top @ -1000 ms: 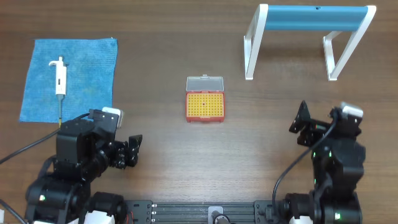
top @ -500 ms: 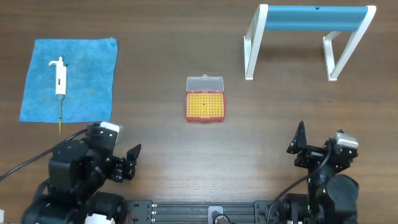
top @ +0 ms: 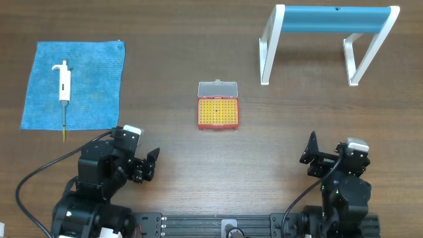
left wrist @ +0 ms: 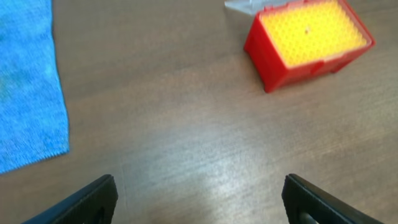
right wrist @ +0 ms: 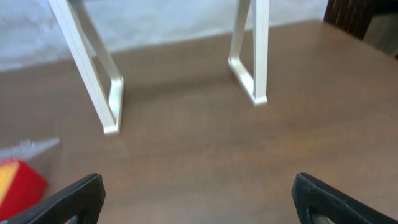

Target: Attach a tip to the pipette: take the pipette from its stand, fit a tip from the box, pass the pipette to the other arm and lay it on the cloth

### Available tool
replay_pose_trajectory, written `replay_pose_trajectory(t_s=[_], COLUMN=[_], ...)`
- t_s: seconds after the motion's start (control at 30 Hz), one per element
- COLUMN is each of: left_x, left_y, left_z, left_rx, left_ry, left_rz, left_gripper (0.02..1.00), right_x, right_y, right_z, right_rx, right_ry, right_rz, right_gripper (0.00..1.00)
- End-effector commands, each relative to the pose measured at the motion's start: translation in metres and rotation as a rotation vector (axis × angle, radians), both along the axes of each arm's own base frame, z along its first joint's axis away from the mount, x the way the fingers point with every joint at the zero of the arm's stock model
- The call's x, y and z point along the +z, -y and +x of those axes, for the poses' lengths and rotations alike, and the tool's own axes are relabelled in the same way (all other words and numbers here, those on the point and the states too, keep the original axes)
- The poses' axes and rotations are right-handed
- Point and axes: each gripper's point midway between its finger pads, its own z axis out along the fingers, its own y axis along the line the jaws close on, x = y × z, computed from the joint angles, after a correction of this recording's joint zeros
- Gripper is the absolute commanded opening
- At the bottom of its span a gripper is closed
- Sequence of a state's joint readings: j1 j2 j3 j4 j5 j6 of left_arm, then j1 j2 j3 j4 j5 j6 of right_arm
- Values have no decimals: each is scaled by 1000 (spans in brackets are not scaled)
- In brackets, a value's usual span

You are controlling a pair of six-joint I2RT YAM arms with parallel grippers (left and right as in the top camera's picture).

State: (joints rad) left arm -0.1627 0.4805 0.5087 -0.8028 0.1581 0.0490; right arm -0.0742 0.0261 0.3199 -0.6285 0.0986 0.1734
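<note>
Pipette point(top: 63, 82) on the cloth point(top: 92, 79), far and left of the left jaws.

It lies lengthwise from far to near, head at the far end. Its yellow tip points at the near edge and pokes just past the cloth's hem onto the worktop point(top: 172, 59). The left jaws hang low by that arm's base, spread wide and empty, and are the nearer pair. The right jaws, also wide and empty, are well away across the worktop, past the tip box point(top: 217, 112). To my eye the laying-down looks done.
</note>
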Motion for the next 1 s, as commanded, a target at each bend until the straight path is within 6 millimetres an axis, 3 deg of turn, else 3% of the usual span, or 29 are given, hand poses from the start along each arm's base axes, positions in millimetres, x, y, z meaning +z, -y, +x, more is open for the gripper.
replay_pose_trajectory(t_s=[0.03,0.2,0.37,0.77,0.87,1.0], left_x=[-1,-1,-1,-7,-2,2], left_y=[3,3,3,1,-2,-8], left_z=[-1,-1,-1,-8,-5,5], left_rx=[-18,-18,-18,-15,1,39], left_ry=[2,2,2,-9,77,238], left_rz=[-2,-2,-2,0,-9,-34], left_gripper=[858,858,858,858,996,996], right_x=[-25,-55,-70,-71,-71,-71], right_y=[-2,-3,-4,-4,-4,-4], right_z=[-7,-24,-34,-35,-35,-35], right_rx=[13,13,13,13,13,13], right_ry=[-102,-241,-316,-319,-320,-320], right_rz=[2,14,20,20,21,21], right_gripper=[974,972,974,974,974,972])
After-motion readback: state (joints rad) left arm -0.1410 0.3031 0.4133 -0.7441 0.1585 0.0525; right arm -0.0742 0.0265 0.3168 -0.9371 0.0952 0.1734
